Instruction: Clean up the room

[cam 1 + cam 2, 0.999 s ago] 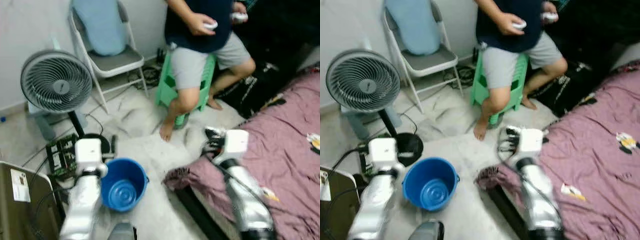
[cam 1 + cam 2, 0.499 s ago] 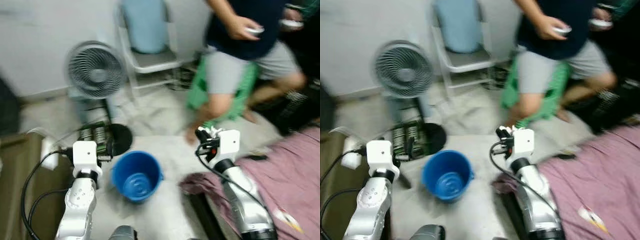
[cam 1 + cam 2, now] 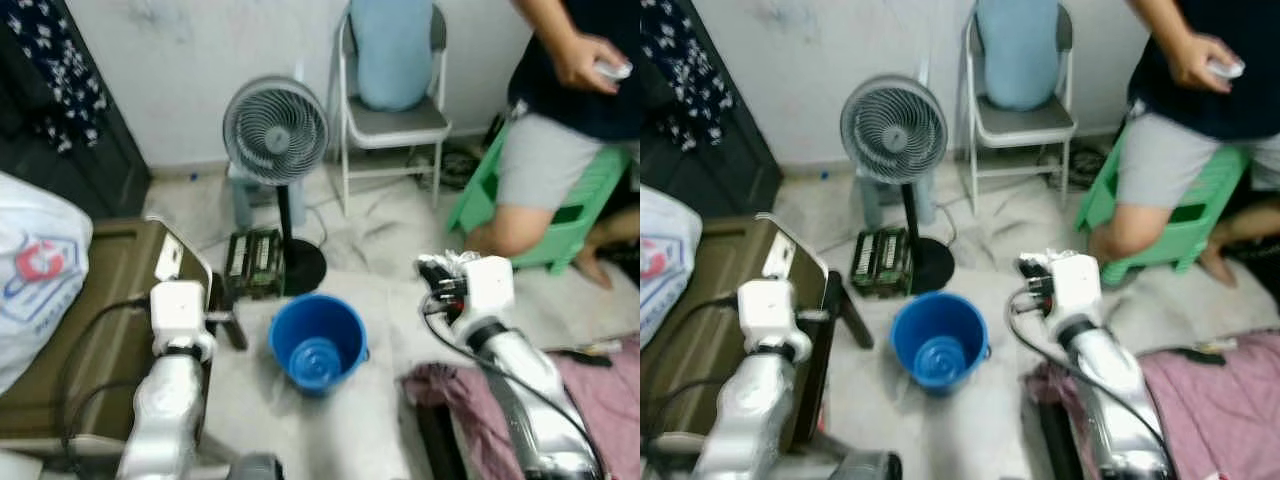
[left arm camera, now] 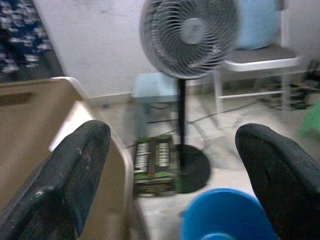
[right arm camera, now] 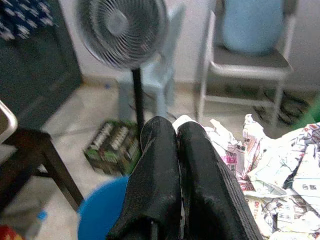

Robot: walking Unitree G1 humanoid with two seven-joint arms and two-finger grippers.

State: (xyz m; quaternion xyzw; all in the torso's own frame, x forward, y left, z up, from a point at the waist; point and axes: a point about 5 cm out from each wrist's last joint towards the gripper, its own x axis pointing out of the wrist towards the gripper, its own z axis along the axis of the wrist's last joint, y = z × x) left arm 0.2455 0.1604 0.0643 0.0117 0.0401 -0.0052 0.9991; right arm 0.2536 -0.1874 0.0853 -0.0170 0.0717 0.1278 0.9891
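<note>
1. Head views: both silver arms are raised forward, bent at the elbow. The left gripper (image 3: 225, 318) sits beside a brown cabinet (image 3: 105, 300), and its short black tips point toward the blue bucket (image 3: 317, 340).
2. The right gripper (image 3: 436, 272) is held up just right of the bucket, above the floor, with crumpled paper (image 3: 452, 262) bunched at its tips.
3. The bucket is round, smooth plastic, and stands upright on the pale floor (image 3: 370, 420) between the two arms, with ridged rings on its inner bottom.
4. Behind it stands a grey pedestal fan (image 3: 276, 130) with a wire grille and a flat black disc base; a green-and-black pack (image 3: 252, 266) lies beside that base.
5. A metal folding chair (image 3: 390, 110) carries a light blue cushion. A person (image 3: 560, 130) in grey shorts sits on a green plastic stool (image 3: 560, 215).
6. Mauve crumpled fabric (image 3: 600, 400) lies at the lower right.
7. Left wrist view: the two matte black fingers (image 4: 65, 185) stand wide apart with nothing between them, and the fan (image 4: 189, 35) and the bucket's rim (image 4: 225, 220) lie beyond.
8. Right wrist view: the glossy black fingers (image 5: 160, 185) are pressed together, and wrinkled printed newspaper (image 5: 270, 160) bunches right against them, seemingly pinched at their tips.
</note>
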